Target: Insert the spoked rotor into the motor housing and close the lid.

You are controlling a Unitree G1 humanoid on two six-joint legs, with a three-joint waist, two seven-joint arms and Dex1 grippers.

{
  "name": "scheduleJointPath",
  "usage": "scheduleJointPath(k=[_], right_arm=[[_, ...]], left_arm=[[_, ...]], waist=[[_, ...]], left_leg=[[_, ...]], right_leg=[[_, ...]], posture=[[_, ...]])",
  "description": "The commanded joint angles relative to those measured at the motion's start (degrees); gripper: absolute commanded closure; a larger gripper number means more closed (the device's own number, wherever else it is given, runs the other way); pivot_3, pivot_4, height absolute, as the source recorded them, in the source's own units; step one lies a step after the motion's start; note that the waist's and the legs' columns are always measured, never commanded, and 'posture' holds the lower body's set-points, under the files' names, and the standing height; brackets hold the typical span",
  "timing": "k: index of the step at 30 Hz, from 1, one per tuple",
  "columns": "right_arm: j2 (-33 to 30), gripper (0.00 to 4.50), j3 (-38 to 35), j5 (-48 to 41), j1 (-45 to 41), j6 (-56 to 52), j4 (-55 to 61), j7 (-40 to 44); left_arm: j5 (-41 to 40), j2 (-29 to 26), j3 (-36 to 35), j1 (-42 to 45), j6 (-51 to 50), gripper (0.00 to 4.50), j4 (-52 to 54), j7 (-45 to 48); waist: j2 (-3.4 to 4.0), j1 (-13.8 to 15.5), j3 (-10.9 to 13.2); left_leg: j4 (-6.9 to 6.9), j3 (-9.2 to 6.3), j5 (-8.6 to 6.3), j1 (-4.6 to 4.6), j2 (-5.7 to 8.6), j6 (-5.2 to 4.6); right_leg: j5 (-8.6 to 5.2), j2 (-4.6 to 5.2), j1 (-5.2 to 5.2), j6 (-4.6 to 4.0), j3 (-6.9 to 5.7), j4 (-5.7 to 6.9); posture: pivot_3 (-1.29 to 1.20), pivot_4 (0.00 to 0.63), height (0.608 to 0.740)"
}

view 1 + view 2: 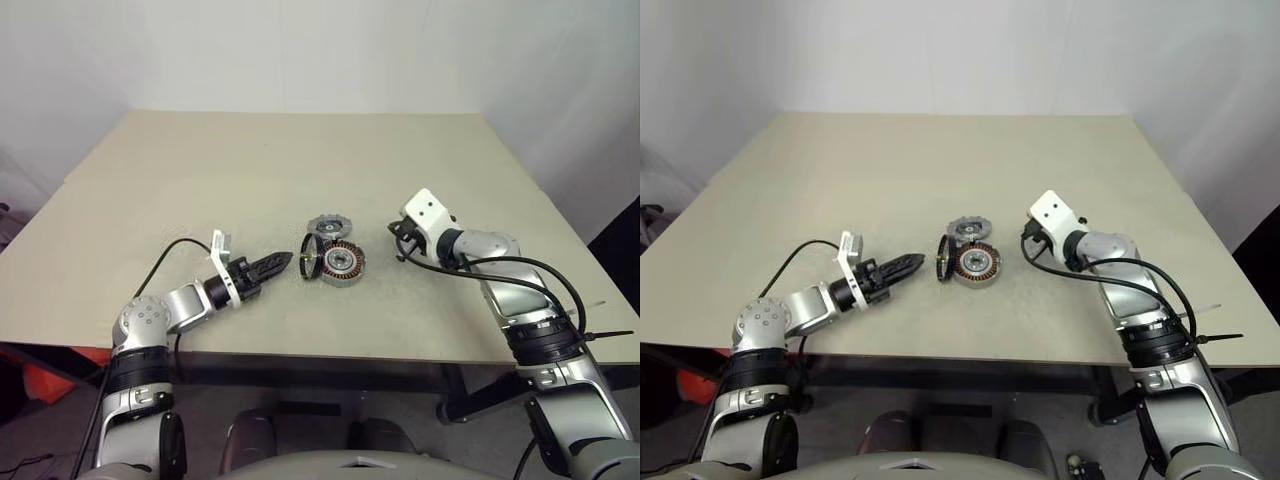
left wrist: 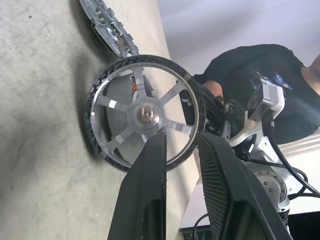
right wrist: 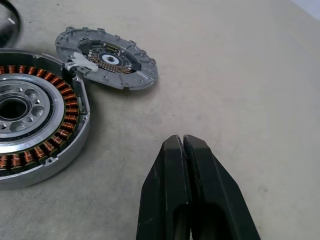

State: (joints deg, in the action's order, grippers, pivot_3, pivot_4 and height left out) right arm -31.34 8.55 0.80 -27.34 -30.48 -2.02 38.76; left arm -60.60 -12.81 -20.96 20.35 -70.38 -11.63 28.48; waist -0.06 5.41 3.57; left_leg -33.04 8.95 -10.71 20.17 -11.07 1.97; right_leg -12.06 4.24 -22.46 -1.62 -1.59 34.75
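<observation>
One spoked rotor (image 2: 142,112), one motor housing (image 3: 35,132), one lid (image 3: 107,57)

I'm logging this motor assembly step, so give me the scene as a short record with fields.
rotor: black-rimmed wheel with silver spokes, standing on edge, leaning on the housing's left side
housing: round metal cylinder with copper windings, open, on the table
lid: grey notched metal disc, flat behind the housing
left gripper: fingers parted, tips near the rotor
right gripper: fingers shut, empty, right of the housing
</observation>
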Motion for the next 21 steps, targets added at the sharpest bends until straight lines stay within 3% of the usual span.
scheduleJointPath(k=[1, 10, 21], right_arm=[[-0.1, 4.50, -0.3, -0.3, -1.6, 0.7, 1.2, 0.4], [0.1, 4.50, -0.3, -0.3, -1.4, 1.0, 1.3, 0.4], [0.6, 4.50, 0.2, 0.1, -1.4, 1.3, 1.2, 0.2]], left_arm=[[-1.1, -0.5, -0.8, 0.8, 0.5, 3.48, 1.8, 0.6], [0.5, -1.3, 1.0, 0.8, 2.4, 3.48, 3.3, 2.1], [10.6, -6.8, 13.5, 4.6, 10.4, 3.48, 9.8, 9.6]], waist=[[0.00, 0.0, 0.0], [0.00, 0.0, 0.0], [0.01, 0.0, 0.0]], left_leg=[[0.00, 0.00, 0.00, 0.00, 0.00, 0.00], [0.00, 0.00, 0.00, 0.00, 0.00, 0.00], [0.01, 0.00, 0.01, -0.02, -0.23, 0.01]], right_leg=[[0.01, 0.00, 0.00, -0.01, 0.00, 0.00], [0.05, 0.00, 0.00, -0.09, 0.00, 0.00], [0.04, 0.00, 0.00, -0.07, 0.00, 0.01]], posture=[[0.00, 0.000, 0.740], [0.00, 0.000, 0.740], [0.00, 0.000, 0.740]])
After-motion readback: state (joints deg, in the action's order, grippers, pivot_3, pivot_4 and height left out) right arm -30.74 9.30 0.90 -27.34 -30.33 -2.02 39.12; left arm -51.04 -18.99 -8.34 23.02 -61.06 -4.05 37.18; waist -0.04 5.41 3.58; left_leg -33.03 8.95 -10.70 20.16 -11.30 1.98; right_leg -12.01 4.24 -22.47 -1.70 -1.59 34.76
